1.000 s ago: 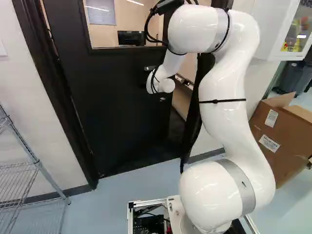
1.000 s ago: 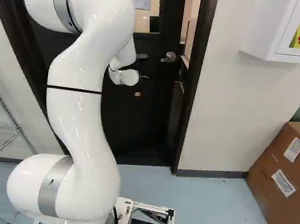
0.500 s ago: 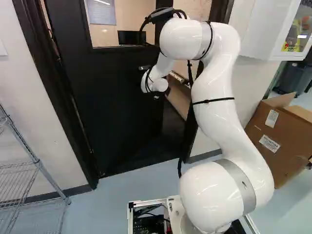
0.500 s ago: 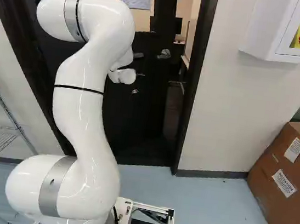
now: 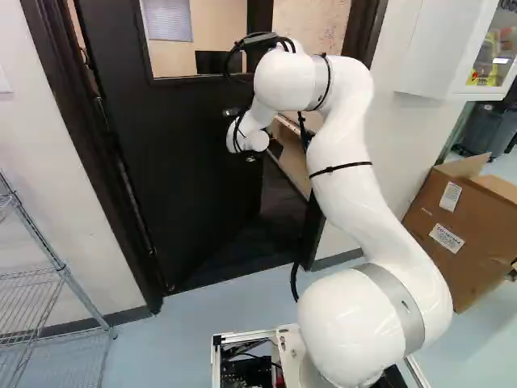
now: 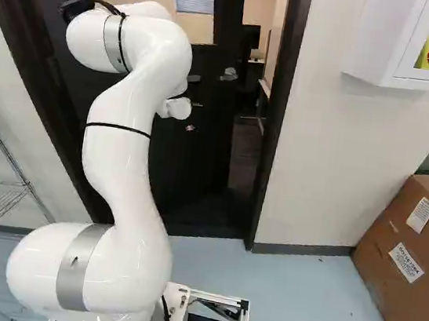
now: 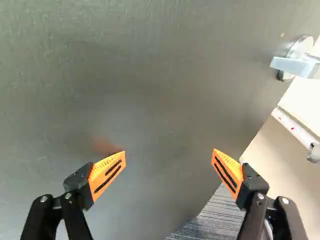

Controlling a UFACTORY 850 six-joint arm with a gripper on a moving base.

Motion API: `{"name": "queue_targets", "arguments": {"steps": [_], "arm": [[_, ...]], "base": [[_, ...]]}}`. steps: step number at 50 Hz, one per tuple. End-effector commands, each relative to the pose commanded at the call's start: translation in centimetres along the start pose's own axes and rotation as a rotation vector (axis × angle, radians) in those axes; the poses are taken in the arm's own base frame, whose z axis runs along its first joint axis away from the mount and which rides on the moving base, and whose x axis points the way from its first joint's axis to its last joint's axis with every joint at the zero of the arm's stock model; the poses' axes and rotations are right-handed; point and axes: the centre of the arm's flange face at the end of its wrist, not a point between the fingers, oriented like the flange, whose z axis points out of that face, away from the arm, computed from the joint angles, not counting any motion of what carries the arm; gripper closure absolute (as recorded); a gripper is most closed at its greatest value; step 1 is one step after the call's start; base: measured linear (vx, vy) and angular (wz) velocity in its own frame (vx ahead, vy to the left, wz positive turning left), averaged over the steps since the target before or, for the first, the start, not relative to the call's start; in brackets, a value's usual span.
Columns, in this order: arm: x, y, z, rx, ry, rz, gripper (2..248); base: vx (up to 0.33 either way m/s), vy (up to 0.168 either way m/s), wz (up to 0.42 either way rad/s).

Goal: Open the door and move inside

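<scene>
Two orange-padded fingers (image 7: 106, 174) of the gripper (image 6: 194, 104) spread wide apart in the wrist view: clearly open, with the flat face of the black door (image 5: 194, 186) showing between and beyond. Whether touching that face or just short of it, impossible to tell from here.

Door itself partly open, angled away into the room beyond, with a gap between its free edge and the dark door frame (image 6: 283, 98) at the right of the doorway. Near that free edge, well apart from the fingers, a metal door handle (image 7: 296, 64). Past the edge, striped flooring (image 7: 215, 220) inside the room. Through the door's window, in the left base view, a pale blind (image 5: 168, 19) and a dark monitor (image 5: 212, 62).

White arm (image 5: 347, 170) raised from its lowest joint and bent forward to the door, with its wrist close to the door face and black cables looped about the upper end. At the left of the left base view, wire shelving (image 5: 60, 267) near the wall. At the right of the right base view, a cardboard box (image 6: 407, 257) on the blue-grey floor (image 6: 299, 298), and above it a white wall cabinet (image 6: 384, 40).
</scene>
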Motion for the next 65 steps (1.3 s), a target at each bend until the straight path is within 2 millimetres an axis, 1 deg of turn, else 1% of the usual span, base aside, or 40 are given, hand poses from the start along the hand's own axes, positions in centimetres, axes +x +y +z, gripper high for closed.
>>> {"name": "queue_targets", "arguments": {"steps": [5, 12, 41, 65], "arm": [[0.0, 0.0, -0.6, 0.0, -0.006, 0.001, 3], [-0.1, 0.1, -1.9, -0.002, -0.018, 0.003, 3], [-0.6, 0.7, -8.1, -0.017, -0.071, 0.015, 3], [-1.2, 1.5, -13.3, -0.064, -0.108, 0.059, 3]], "base": [[0.0, 0.0, 0.0], [0.0, 0.0, 0.0], [0.0, 0.0, 0.0], [0.0, 0.0, 0.0]]}}
